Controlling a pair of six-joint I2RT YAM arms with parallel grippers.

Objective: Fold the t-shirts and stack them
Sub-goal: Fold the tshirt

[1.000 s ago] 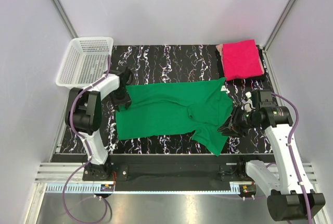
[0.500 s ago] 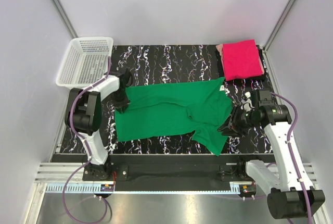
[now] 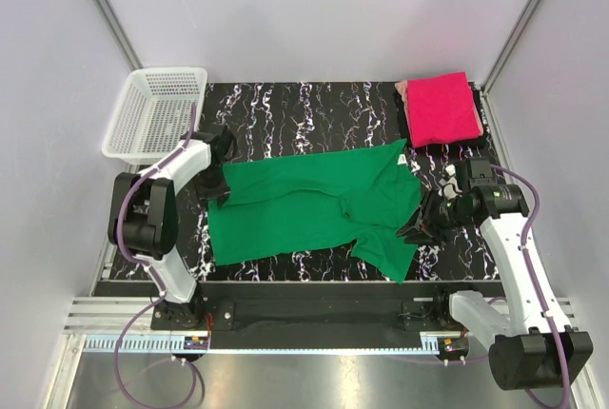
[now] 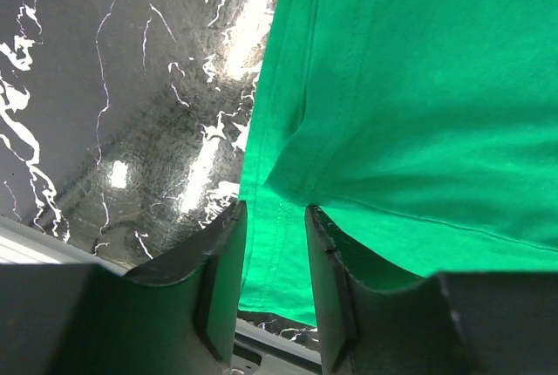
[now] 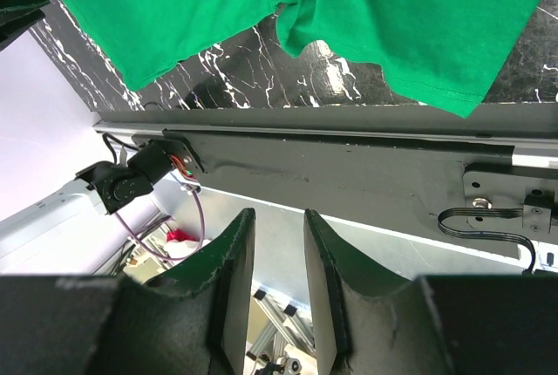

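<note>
The bright green t-shirt (image 3: 304, 204) lies spread lengthwise across the middle of the black marbled table (image 3: 304, 109), with a sleeve flap toward the front right. The hot pink t-shirt (image 3: 441, 107) lies folded at the back right corner. My left gripper (image 3: 217, 187) is at the green shirt's left hem. In the left wrist view it (image 4: 272, 218) is open, with the hem (image 4: 275, 244) lying flat between the jaws, not pinched. My right gripper (image 3: 419, 230) is open and empty, lifted just right of the shirt's right edge. The right wrist view (image 5: 277, 218) shows the shirt (image 5: 392, 17) ahead.
A white mesh basket (image 3: 128, 128) stands at the back left corner, close behind the left arm. The metal rail (image 5: 349, 166) runs along the table's near edge. White walls and frame posts close in the table on three sides.
The left arm has shifted a little left and toward the front along the shirt's left hem. The right gripper has edged slightly back. The shirt's left edge has moved slightly.
</note>
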